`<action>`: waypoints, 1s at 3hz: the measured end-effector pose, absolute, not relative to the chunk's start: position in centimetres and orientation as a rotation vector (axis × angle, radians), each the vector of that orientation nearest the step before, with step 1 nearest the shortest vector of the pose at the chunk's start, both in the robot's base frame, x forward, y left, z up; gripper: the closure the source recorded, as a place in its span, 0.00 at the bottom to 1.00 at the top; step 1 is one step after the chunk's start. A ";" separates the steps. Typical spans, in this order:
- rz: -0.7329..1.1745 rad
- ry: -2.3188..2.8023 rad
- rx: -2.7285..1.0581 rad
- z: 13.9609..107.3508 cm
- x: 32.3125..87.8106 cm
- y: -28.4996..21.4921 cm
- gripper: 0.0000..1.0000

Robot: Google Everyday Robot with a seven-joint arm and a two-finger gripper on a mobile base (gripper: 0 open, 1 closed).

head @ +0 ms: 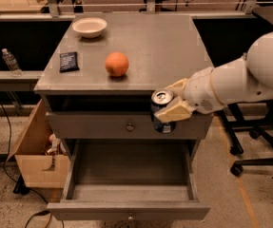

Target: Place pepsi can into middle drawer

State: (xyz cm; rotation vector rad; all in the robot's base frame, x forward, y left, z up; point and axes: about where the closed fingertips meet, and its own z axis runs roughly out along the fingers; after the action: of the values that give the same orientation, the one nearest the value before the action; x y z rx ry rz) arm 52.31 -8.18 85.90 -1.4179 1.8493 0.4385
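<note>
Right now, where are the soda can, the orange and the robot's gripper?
pepsi can (pixel 161 97), camera view, its silver top.
orange (pixel 117 63), camera view, middle of the fruit.
gripper (pixel 164 104), camera view, between its fingertips, holding the can over the middle drawer (pixel 126 175).

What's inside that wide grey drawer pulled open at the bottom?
Only its bare floor shows in the wide grey open drawer; its rearmost part lies hidden under the cabinet. The gripper holds the dark blue pepsi can above it.

Our arm (pixel 243 82) is smooth, rounded white shells. Its cream-fingered gripper (pixel 169 101) sits by the bench's (pixel 164 46) front-right edge.
</note>
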 end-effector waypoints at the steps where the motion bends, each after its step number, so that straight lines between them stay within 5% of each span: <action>1: 0.511 1.828 -1.445 80.8 51.7 -6.6 1.00; 3: 0.601 1.811 -1.466 71.1 51.2 -3.1 1.00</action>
State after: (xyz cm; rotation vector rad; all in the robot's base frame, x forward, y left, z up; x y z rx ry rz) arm 51.17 -3.13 71.13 -1.4662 1.8108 0.6009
